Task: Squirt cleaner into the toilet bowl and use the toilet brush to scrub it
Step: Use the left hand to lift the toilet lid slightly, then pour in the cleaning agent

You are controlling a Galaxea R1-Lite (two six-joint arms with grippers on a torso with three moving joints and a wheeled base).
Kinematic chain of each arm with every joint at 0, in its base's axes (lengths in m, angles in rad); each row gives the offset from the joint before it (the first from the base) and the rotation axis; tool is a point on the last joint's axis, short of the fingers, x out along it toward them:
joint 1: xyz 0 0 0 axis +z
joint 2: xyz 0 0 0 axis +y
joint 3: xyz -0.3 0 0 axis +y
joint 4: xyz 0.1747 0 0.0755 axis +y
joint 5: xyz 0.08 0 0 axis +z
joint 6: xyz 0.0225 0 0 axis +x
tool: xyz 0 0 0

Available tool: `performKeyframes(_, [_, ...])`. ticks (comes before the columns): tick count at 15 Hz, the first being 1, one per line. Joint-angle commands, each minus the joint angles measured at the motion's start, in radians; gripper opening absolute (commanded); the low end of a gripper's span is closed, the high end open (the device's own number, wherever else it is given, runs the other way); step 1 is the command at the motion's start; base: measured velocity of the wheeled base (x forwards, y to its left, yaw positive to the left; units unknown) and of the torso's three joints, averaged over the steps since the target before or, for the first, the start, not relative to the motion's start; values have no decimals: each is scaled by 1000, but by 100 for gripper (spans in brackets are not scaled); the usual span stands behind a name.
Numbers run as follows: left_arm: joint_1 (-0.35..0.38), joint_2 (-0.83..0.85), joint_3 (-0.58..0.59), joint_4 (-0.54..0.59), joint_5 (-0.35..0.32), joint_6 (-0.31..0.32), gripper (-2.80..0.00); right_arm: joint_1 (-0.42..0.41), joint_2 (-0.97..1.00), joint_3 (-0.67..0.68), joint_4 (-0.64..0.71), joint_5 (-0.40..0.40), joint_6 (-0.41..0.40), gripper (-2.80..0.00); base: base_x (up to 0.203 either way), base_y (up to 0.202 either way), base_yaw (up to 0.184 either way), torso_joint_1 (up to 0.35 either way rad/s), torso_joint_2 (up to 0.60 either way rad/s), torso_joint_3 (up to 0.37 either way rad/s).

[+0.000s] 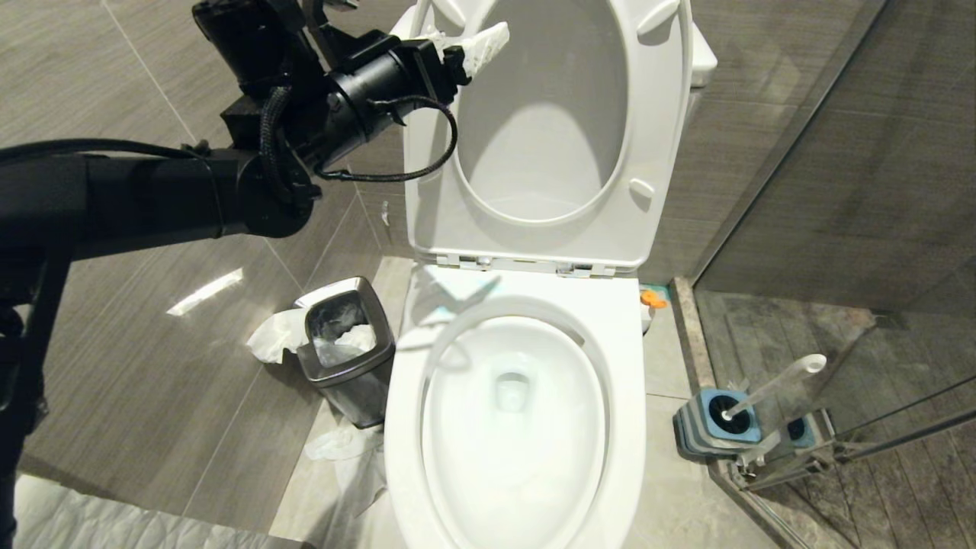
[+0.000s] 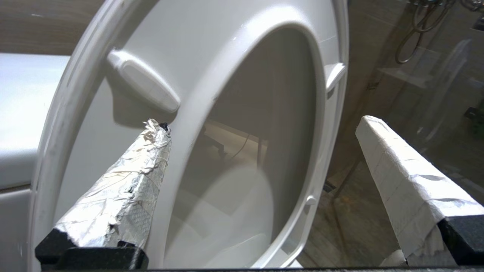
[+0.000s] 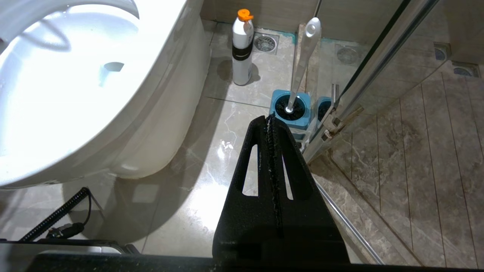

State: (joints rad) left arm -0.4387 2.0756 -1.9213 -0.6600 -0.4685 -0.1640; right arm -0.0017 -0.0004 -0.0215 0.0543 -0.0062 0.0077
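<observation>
1. Toilet bowl (image 1: 515,427) standing open below, white and glossy, turquoise cleaner showing on the porcelain at the back, below the seat hinges.
2. Seat and lid (image 1: 648,137) leaning upright against the tank.
3. Left gripper (image 1: 476,42) hovering up beside the raised seat's upper edge, wrapped fingers (image 2: 124,189) spread wide, grasping nothing; whether touching the seat, cannot tell.
4. Right gripper (image 3: 270,124) hanging low beside the bowl, black fingers pressed together, clenched on nothing, pointing toward the brush holder.
5. Toilet brush (image 1: 778,385) sitting in its grey holder with blue top (image 1: 717,423) on the floor to the right of the bowl, just beside the glass shower door (image 1: 862,191), white handle tilting up and away.
6. White bottle with orange cap (image 3: 242,47) standing upright on the floor between the bowl's base and the brush holder, near the back wall.
7. Steel waste bin (image 1: 347,347) standing to the left of the bowl, crumpled tissue (image 1: 274,335) lying in it and around it on the tiles.
</observation>
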Motion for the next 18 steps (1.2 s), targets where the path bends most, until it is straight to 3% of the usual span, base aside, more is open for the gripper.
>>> performKeyframes(1, [0,-56,5,20,-5,-6,0,0,0,0,0,0,0,-280,0,0,0,0,0,0])
performKeyframes(6, [0,-174,38,99,-5,-144,0,0,0,0,1,0,0,-280,0,0,0,0,0,0])
performKeyframes(11, [0,-366,151,247,-5,-314,0,0,0,0,1,0,0,-280,0,0,0,0,0,0])
performKeyframes(18, [37,-661,322,632,-5,-464,0,0,0,0,1,0,0,-280,0,0,0,0,0,0])
